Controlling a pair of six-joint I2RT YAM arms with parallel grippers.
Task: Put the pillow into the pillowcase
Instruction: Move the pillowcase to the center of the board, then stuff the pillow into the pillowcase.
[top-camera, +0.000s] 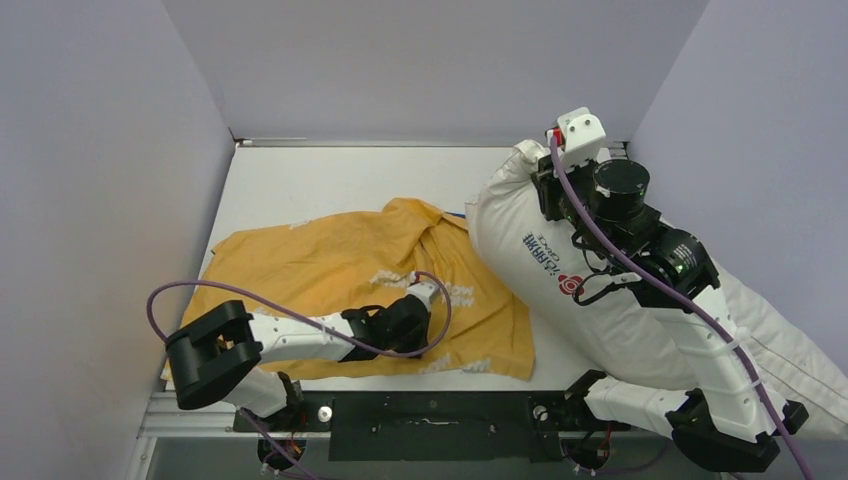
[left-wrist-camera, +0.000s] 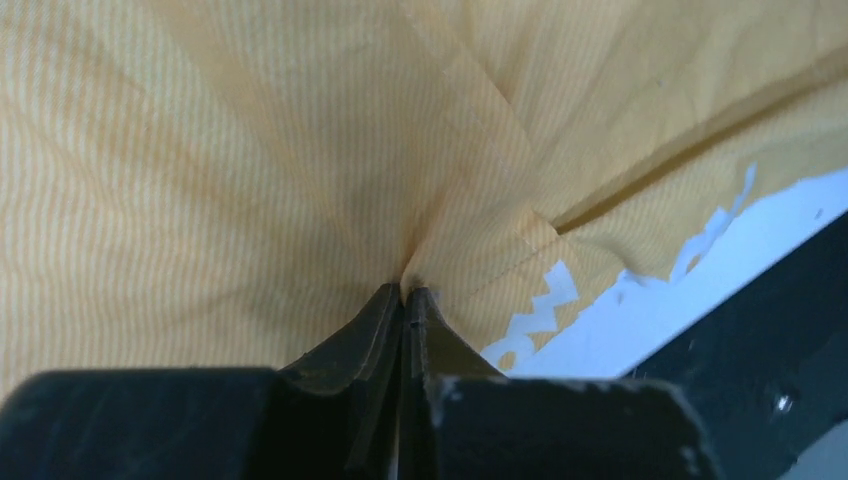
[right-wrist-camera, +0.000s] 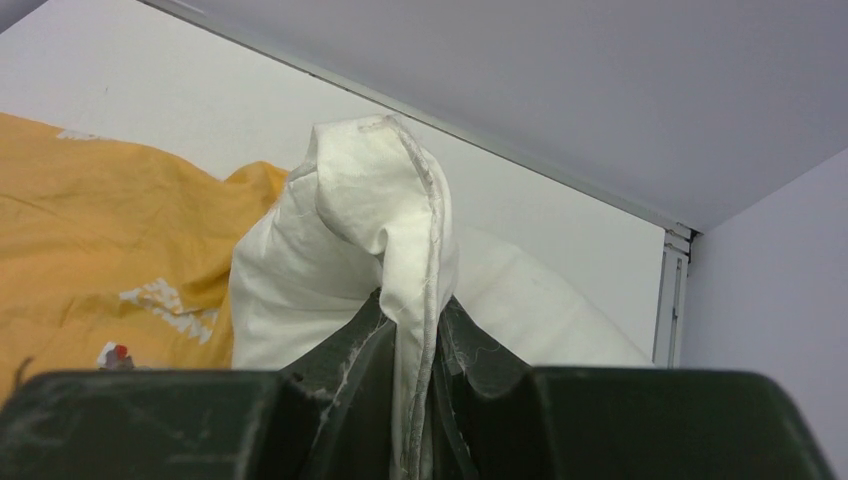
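Note:
The pillowcase (top-camera: 340, 275) lies spread on the table, orange-yellow face up with white lettering. My left gripper (top-camera: 432, 298) sits low on its near right part, shut on a pinch of the orange fabric (left-wrist-camera: 300, 150); the jaws meet at the fold (left-wrist-camera: 404, 293). The off-white pillow (top-camera: 590, 300) lies along the right side, its far corner lifted. My right gripper (top-camera: 540, 180) is shut on that corner's stitched seam (right-wrist-camera: 415, 230), holding it up. The pillowcase also shows at the left of the right wrist view (right-wrist-camera: 100, 230).
The white table (top-camera: 330, 175) is bounded by grey walls at left, back and right. A metal rail (top-camera: 430, 143) runs along the back edge. A black base bar (top-camera: 430, 415) lies at the near edge. The pillow's near end hangs past the table's right front.

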